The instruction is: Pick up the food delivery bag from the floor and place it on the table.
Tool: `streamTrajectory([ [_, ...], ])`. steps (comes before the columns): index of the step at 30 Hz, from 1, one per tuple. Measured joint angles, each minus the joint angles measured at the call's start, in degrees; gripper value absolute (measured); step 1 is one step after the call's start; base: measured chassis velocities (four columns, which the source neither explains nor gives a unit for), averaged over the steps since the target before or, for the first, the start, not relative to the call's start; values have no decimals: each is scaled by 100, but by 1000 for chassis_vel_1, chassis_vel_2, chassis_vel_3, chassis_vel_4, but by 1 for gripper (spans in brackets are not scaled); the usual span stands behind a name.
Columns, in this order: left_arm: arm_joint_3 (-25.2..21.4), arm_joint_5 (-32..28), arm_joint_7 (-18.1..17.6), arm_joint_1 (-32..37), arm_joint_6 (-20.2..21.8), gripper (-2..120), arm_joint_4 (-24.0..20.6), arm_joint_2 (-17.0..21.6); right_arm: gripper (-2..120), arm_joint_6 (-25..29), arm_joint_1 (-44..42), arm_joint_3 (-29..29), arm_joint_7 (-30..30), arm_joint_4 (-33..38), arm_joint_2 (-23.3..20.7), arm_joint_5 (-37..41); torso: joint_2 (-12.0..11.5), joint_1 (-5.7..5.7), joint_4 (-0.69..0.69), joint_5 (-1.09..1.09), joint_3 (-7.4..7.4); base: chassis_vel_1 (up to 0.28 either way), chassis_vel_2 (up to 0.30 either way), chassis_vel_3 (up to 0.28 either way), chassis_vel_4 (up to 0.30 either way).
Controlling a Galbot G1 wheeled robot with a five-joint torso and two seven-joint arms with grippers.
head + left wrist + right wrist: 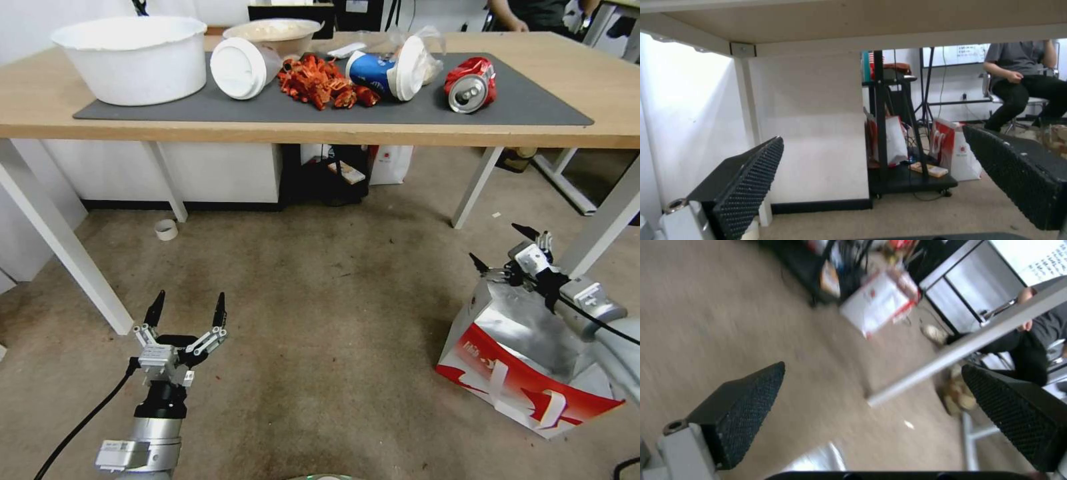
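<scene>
- Nearest the robot, the left gripper (188, 308) hangs low over the bare floor (320, 320), fingers spread wide with nothing between them; its wrist view looks under the counter toward the white panel behind.
- Over on the right, the bag (527, 357) sits on the floor, standing upright, silver lining showing at the open top, red-and-white face and white strap handles toward the robot.
- The right gripper (507, 247) is just above the bag's far upper edge, beside a white counter leg, fingers wide apart and gripping nothing; I cannot tell whether a fingertip touches the foil rim.
- Farther off, a small roll of tape (166, 229) lies on the floor by another leg.
- Beyond that stands the counter (40, 100), its dark mat (533, 100) carrying a white tub (133, 60), a lidded cup on its side (241, 67), a heap of red scraps (320, 83), a blue cup on its side (390, 70) and a crushed red can (472, 85).
- Under the counter at the back, another white bag with a red logo (390, 163) stands next to a black cart (327, 177).
</scene>
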Motion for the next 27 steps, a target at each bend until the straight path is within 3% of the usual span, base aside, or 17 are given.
streamTrajectory([
  [2, 0, -21, 0, 16, 0, 100, 0, 12, 100, 65, 20, -11, -70, -142, -210, -71, 0, 0, 0, 1, 0, 0, 0, 0, 0],
  [4, -6, -62, -1, 34, 16, 100, 0, 38, 100, 145, 117, -49, -216, -487, -760, -112, 3, 0, 1, -4, 0, 0, 0, 0, 0],
  [8, 23, -69, -1, -52, 82, 100, 28, 61, 100, 166, 160, -159, -477, -920, -1223, -131, 4, 0, 4, -3, 0, 0, 0, 0, 0],
  [11, 83, -68, 1, -135, 115, 100, 113, 90, 100, 91, 110, -206, -624, -1103, -1331, -175, 4, 0, -2, -3, 0, 0, 0, 0, 0],
  [27, 252, -115, -5, -413, 134, 100, 391, 245, 100, -355, 179, -581, -944, -1813, -1530, -215, 8, 0, 6, -3, -1, 0, 0, 0, 0],
])
